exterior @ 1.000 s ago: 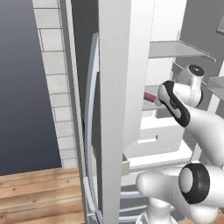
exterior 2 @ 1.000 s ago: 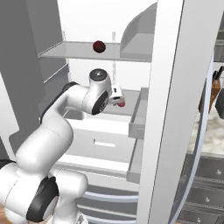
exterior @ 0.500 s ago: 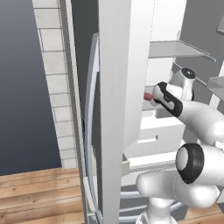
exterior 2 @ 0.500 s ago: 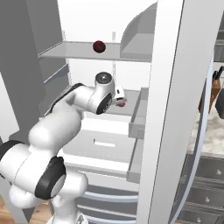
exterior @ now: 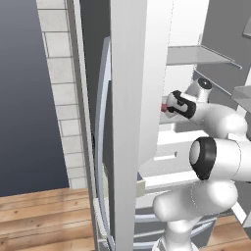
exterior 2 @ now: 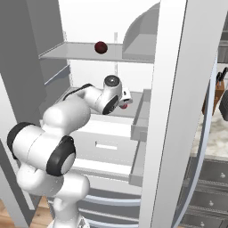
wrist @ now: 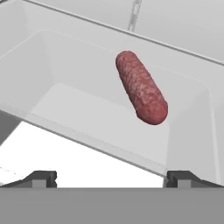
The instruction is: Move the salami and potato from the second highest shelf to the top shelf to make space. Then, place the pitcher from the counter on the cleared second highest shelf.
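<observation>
One salami [wrist: 141, 87] lies unobstructed in hand view; base views show apparently its end only. Gripper [wrist: 111, 178] spread wide, empty, short of it.

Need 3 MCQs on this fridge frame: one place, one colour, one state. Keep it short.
1. Where does the salami lie?
A. in a pale tray-like recess
B. on the floor
C. in the tool

2. Colour of the round item on the top shelf?
A. yellow
B. dark red
C. green

3. The tool is:
A. shut
B. shut on the salami
C. open

Key: 1 A, the hand view shows pale walls around it; 2 B, seen in the right base view; 3 C, its tips stand far apart with nothing between.
</observation>
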